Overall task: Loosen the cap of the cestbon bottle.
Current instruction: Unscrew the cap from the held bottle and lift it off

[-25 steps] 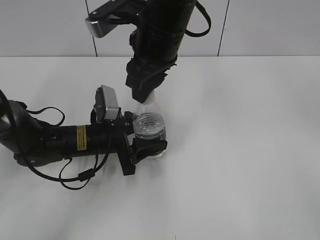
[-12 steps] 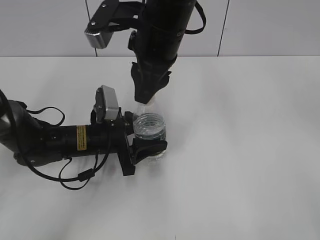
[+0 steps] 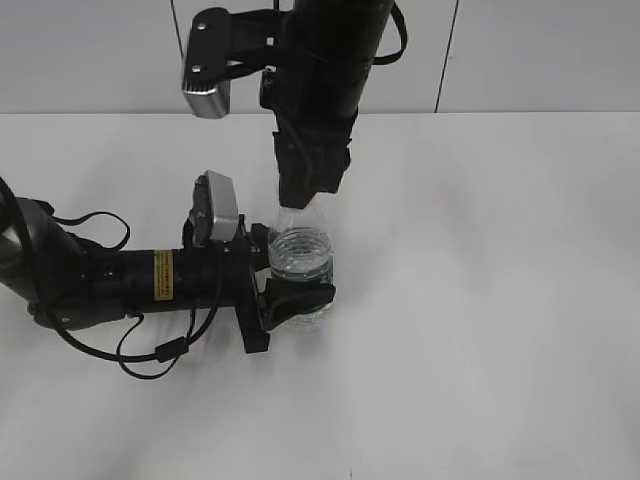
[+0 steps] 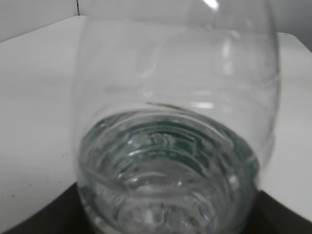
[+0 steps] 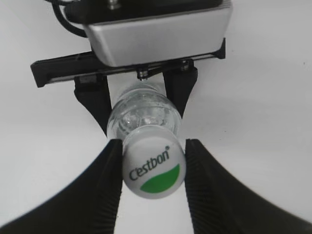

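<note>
The cestbon bottle (image 3: 300, 256) stands upright on the white table, clear, ribbed and holding water. My left gripper (image 3: 296, 270) reaches in from the left and is shut on the bottle's body, one finger behind and one in front. The left wrist view is filled by the bottle (image 4: 175, 146), with its green label glimpsed through the water. My right gripper (image 3: 304, 196) comes straight down onto the neck. In the right wrist view the cap (image 5: 154, 169), white with a green patch, sits between the black ribbed fingers (image 5: 105, 185) of my right gripper (image 5: 153, 152), which press on both sides.
The white table (image 3: 480, 300) spreads wide to the right and front of the bottle. A tiled wall (image 3: 540, 50) closes the back. The left arm (image 3: 110, 285) lies low across the table's left, with loose cables beside it. The left arm's silver camera box (image 5: 156, 34) sits just left of the bottle.
The right wrist has turned about the bottle's neck with the cap between its fingers; its camera bracket swung from slanted to hanging straight. The left arm and the bottle have stayed put.
</note>
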{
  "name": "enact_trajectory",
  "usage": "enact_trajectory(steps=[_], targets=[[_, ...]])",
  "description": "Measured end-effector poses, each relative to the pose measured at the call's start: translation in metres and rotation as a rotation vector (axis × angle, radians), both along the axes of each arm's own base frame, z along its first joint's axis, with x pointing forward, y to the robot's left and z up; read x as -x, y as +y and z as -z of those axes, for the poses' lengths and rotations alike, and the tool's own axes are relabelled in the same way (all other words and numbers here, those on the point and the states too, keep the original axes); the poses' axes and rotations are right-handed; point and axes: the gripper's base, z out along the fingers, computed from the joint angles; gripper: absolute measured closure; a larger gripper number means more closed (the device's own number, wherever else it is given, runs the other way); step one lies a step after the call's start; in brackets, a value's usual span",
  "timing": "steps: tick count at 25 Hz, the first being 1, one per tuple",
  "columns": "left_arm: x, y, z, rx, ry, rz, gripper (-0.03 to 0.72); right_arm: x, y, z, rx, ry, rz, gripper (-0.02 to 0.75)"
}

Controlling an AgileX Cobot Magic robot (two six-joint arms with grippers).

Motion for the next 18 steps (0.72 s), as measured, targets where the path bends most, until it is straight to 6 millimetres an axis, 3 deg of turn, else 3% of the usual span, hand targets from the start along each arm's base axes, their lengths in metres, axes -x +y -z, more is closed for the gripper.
enact_trajectory(steps=[18], targets=[[0.0007,0.0003,0.0003,-0.005,0.001,0.015,0.273,0.0006,-0.0008,0.0003,0.032,-0.050,-0.200,0.444]])
